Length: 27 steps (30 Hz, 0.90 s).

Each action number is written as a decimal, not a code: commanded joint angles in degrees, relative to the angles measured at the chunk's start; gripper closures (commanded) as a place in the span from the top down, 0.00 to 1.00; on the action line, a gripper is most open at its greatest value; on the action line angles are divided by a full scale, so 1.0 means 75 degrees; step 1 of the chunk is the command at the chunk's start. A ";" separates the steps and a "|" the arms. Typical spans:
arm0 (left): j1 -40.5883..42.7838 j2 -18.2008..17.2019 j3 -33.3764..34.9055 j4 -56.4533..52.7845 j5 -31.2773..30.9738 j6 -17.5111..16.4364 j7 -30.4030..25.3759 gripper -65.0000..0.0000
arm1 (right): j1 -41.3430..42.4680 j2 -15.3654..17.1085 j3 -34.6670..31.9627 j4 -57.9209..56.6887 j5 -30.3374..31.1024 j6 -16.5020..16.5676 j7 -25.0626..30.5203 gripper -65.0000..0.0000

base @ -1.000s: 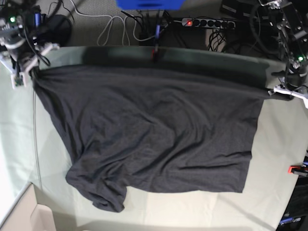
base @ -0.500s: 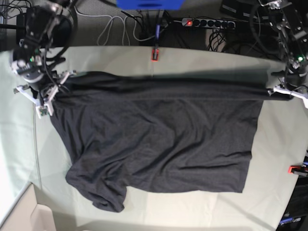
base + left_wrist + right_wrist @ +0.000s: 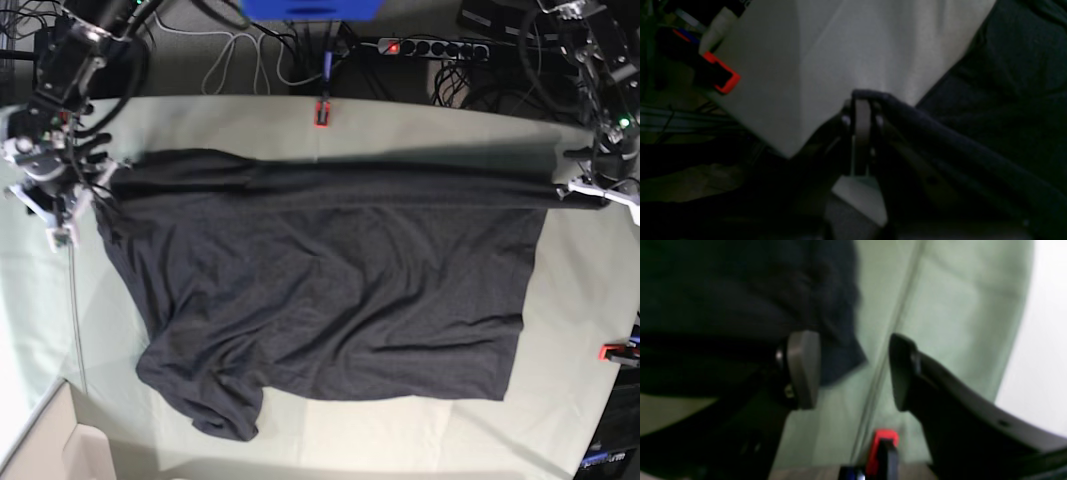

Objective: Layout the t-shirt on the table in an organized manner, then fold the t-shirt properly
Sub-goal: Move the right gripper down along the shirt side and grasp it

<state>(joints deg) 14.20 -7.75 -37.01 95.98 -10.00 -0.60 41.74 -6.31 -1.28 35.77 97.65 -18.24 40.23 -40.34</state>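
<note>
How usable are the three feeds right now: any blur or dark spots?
Base view: sharp, evenly lit. Left wrist view: very dark, the left gripper and t-shirt barely separable; the table is lit. Right wrist view: motion-blurred, brighter; the right gripper shows open.

Right tool (image 3: pixel 853 370) gapes wide, t-shirt (image 3: pixel 740 300) edge beside one finger (image 3: pixel 803 366), green surface (image 3: pixel 957 306) below.

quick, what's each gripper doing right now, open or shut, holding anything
Left gripper: shut on a corner of the t-shirt.
Right gripper: open, holding nothing; the shirt's edge lies beside one finger.
</note>
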 commanded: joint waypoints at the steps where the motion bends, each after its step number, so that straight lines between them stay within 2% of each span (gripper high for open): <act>1: -0.0058 -0.0110 -0.0017 0.0113 0.0026 0.0039 -0.0167 0.00 | 0.0085 0.0047 0.0066 -0.0038 0.0035 -0.0030 0.0156 0.53; 9: -0.0070 -0.0110 -0.0005 0.0113 0.0026 0.0039 -0.0167 0.00 | 0.0472 0.0493 0.0183 -0.1632 0.0047 -0.0030 0.0180 0.53; 15: -0.0070 -0.0110 -0.0017 0.0113 0.0026 0.0039 -0.0167 0.00 | 0.0612 0.0516 0.0183 -0.1855 0.0047 -0.0030 0.0180 0.50; 18: -0.0070 -0.0110 -0.0017 0.0113 0.0026 0.0039 -0.0167 0.00 | 0.0577 0.0493 0.0125 -0.1855 0.0047 -0.0030 0.0180 0.36; 22: -0.0070 -0.0110 -0.0005 0.0125 0.0026 0.0039 -0.0167 0.00 | 0.0565 0.0340 0.0183 -0.1796 0.0047 -0.0030 0.0109 0.04; 23: -0.0070 -0.0110 -0.0005 0.0137 0.0026 0.0039 -0.0167 0.00 | 0.0507 0.0340 0.0183 -0.1796 0.0035 -0.0030 0.0098 0.00; 27: -0.0070 -0.0110 -0.0017 0.0149 0.0026 0.0039 -0.0167 0.00 | -0.0009 0.0317 0.0312 -0.1186 0.0047 -0.0030 0.0098 0.00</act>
<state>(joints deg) 14.00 -7.70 -36.88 95.98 -10.13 -0.60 41.71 -6.72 0.27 37.65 87.70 -18.00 40.25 -40.34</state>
